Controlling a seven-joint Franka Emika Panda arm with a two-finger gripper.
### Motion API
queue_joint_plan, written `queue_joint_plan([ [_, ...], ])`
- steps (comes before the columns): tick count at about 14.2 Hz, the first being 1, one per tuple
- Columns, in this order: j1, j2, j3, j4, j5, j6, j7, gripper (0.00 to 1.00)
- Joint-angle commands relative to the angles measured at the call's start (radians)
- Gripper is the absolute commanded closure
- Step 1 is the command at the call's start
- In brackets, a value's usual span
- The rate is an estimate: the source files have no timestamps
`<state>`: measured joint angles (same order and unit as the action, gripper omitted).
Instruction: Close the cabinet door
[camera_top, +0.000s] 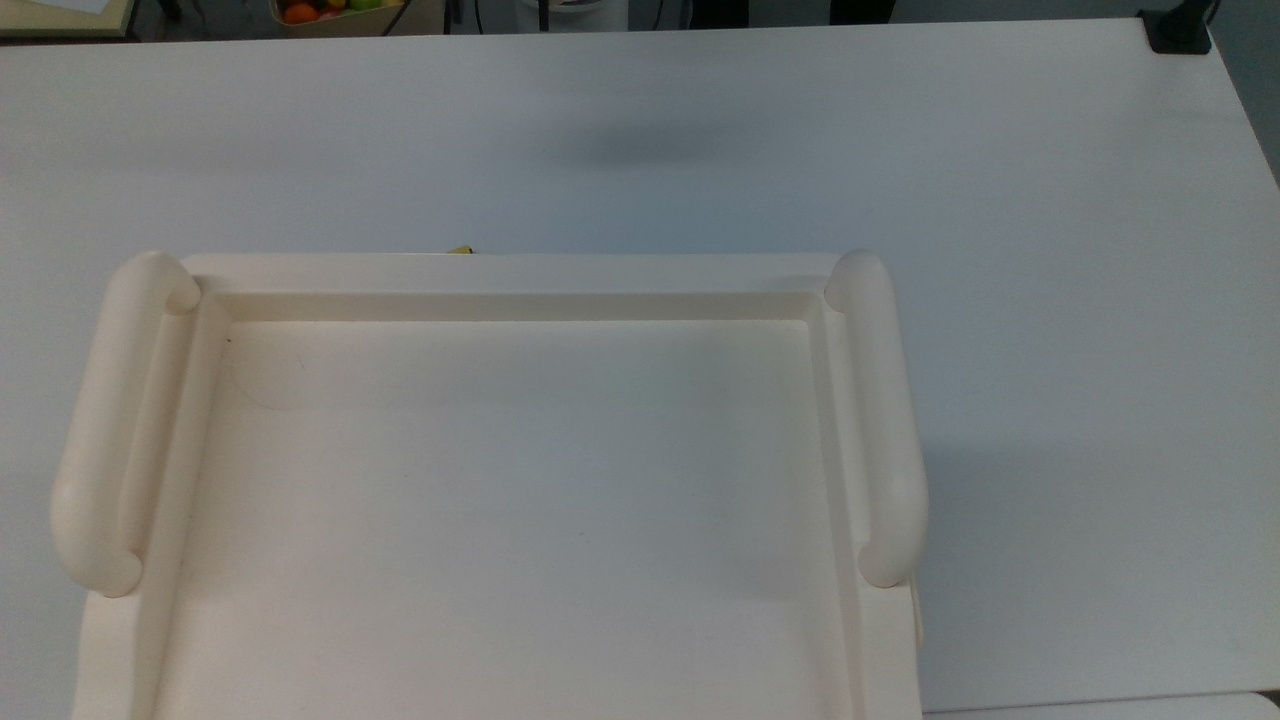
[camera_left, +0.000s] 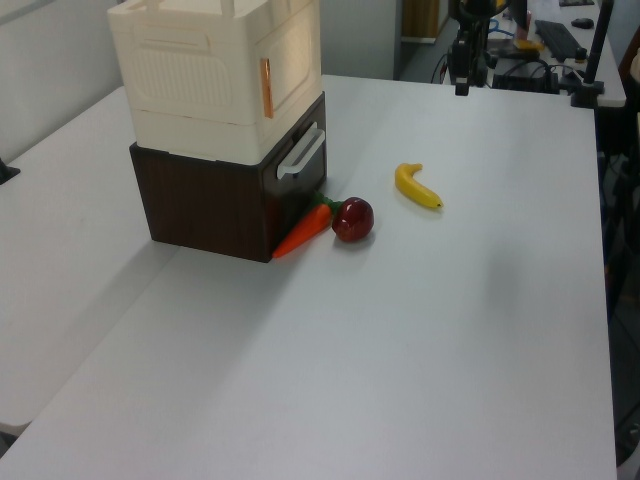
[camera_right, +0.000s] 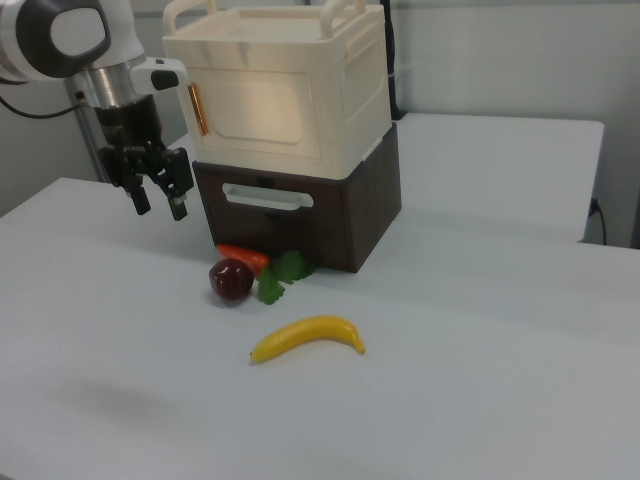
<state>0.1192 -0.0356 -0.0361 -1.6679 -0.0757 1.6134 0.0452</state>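
The cream cabinet (camera_right: 290, 90) stands on a dark brown base. Its door (camera_right: 262, 105) is a flat cream panel lying flush with the cabinet front, with a slim handle with reddish fixings (camera_right: 198, 110) at the right view's left edge. In the left view the door (camera_left: 295, 55) faces right, handle (camera_left: 266, 88) at its near edge. My gripper (camera_right: 160, 208) hangs left of the door in the right view, apart from it, open and holding nothing. In the left view the gripper (camera_left: 461, 88) is over the table's far edge. The top view looks down on the cabinet's recessed top (camera_top: 500, 480).
The brown base has a drawer with a cream handle (camera_right: 265, 197). In front of it on the white table (camera_right: 450, 400) lie a carrot (camera_right: 245, 257), a red apple (camera_right: 231, 279) and a banana (camera_right: 308, 336). A crate of fruit (camera_top: 320, 10) sits beyond the table.
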Motion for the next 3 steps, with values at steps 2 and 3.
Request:
queue_joint_plan([
  [2,-0.018,-0.020,-0.007,-0.003,0.002,-0.020,-0.005,0.00],
  [3,-0.018,-0.018,-0.007,0.010,0.002,-0.021,-0.005,0.00],
])
